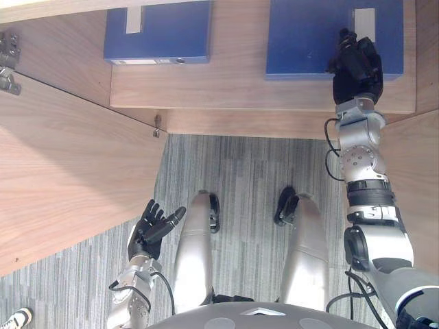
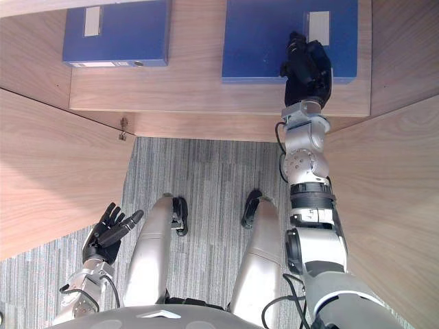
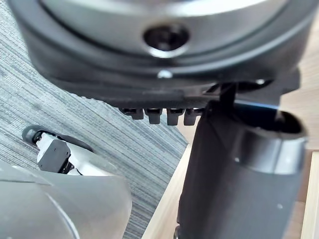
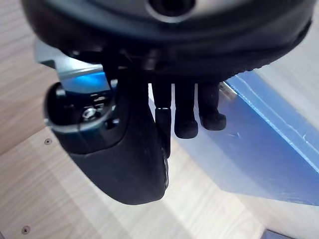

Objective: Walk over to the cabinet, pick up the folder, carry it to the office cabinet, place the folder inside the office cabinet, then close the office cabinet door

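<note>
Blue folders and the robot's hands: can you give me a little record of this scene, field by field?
Folders: two blue, left folder and right folder, lying apart on the wooden shelf
Right hand: on the right folder's near edge
Left hand: low beside the open cabinet door, fingers spread, holding nothing
Floor: grey carpet

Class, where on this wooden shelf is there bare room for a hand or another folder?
Free: the light wooden shelf between the left blue folder and the right blue folder, plus the band in front of both. Crowded: the right folder's near edge, under the right hand.
</note>
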Available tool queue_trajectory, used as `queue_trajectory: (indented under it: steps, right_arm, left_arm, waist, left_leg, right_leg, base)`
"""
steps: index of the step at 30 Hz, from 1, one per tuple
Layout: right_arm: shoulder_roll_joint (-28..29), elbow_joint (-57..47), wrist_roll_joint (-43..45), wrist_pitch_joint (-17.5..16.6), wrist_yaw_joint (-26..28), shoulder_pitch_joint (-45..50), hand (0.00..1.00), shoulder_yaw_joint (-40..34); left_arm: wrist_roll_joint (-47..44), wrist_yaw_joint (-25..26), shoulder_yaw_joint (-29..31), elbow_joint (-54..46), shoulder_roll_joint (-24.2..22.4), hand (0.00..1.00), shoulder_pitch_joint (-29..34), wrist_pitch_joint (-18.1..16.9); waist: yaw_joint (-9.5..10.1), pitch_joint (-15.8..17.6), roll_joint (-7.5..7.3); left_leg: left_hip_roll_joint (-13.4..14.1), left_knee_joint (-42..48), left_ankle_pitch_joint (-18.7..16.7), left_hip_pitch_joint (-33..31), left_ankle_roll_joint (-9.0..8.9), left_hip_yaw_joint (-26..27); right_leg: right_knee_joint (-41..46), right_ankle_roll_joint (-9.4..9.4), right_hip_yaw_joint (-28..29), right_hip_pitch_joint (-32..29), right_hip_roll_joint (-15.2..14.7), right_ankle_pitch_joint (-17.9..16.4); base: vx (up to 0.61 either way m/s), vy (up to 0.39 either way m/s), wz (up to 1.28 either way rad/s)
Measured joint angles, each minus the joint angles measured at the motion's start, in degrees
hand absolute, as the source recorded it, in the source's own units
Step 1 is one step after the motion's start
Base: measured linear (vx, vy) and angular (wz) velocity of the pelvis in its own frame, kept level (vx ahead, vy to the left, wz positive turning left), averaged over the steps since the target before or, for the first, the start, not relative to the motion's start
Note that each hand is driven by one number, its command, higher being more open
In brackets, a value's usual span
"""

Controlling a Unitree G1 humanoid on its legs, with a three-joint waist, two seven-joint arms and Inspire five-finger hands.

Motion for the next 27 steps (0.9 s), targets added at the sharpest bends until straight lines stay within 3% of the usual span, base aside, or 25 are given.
queue_trajectory:
  steps: [10, 21, 23, 27]
  right_arm:
    - [-1.28, 6.27, 0.05, 0.27, -0.72, -8.36, 0.00, 1.74]
    - [-2.65, 6.86, 0.02, 1.00, -0.64, -10.05, 0.00, 3.83]
    - [-2.62, 5.15, 0.03, 1.06, -0.66, -9.63, 0.00, 4.71]
    - [-2.64, -10.35, -0.06, 0.97, -0.07, -1.21, 0.00, 5.96]
  left_arm:
    - [-2.07, -0.01, -0.11, -0.04, -0.01, 1.00, -0.01, -0.08]
    - [-2.20, 0.08, -0.31, 0.00, -0.03, 1.00, -0.01, -0.08]
    - [-2.20, 0.09, -0.31, -0.09, -0.02, 1.00, -0.01, -0.08]
    - [-2.19, 0.13, -0.30, -0.80, -0.02, 1.00, 0.02, -0.04]
  waist:
    - [-0.03, 1.50, 0.65]
    - [-0.09, 1.73, 0.80]
    - [-0.08, 1.84, 0.77]
    - [-0.31, 2.93, 0.30]
  left_leg:
    - [0.10, 0.27, 0.01, 0.00, 0.02, 0.17]
    - [0.19, 0.49, -0.01, -0.23, 0.03, 0.46]
    - [0.43, 0.87, -0.04, -0.50, 0.00, 0.54]
    - [0.98, 1.17, -0.11, -0.86, -0.11, 0.44]
  right_leg:
    - [-0.05, 0.18, 0.24, -0.11, 0.13, 0.25]
    - [0.23, 0.19, 0.66, -0.70, 0.29, 0.25]
    - [0.40, 0.24, 0.94, -1.13, 0.70, 0.31]
    - [0.48, 0.19, 0.78, -1.50, 1.17, 0.39]
  base:
    - [0.00, 0.000, 0.00]
    - [0.00, 0.000, -0.01]
    - [0.00, -0.005, -0.10]
    - [-0.01, -0.009, -0.04]
